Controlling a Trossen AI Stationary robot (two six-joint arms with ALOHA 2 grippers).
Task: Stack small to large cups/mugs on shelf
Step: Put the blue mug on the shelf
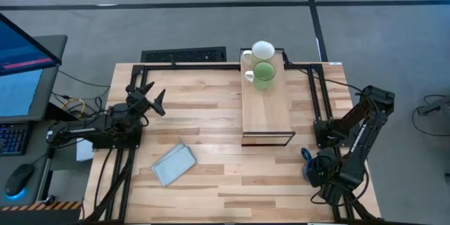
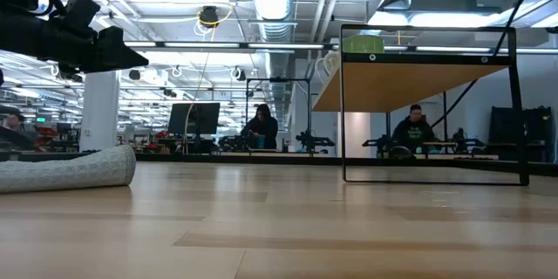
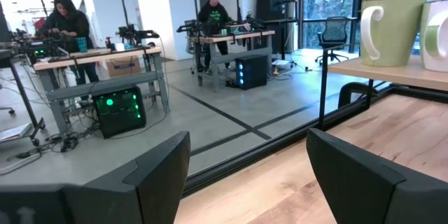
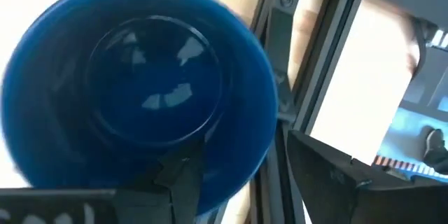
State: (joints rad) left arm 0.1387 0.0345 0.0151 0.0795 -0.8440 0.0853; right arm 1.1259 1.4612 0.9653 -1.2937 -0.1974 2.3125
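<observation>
The white mug and the light green mug stand upright on the far end of the light-wood shelf; both also show in the left wrist view, green and white. The dark blue mug stands mouth up near the table's right near corner, mostly hidden under my right gripper. That gripper is open and points down, one finger over the mug's inside and one outside its wall. My left gripper is open and empty above the table's left side. My right gripper comes at the blue mug from above, with the mug's wall between its two fingers, one finger inside and one outside. A gap shows beside the outer finger. I cannot tell whether either finger touches the wall.
A folded grey-blue cloth lies on the table's near left part and shows in the low view. A black metal frame runs along the table's edges. People stand at workbenches in the room beyond.
</observation>
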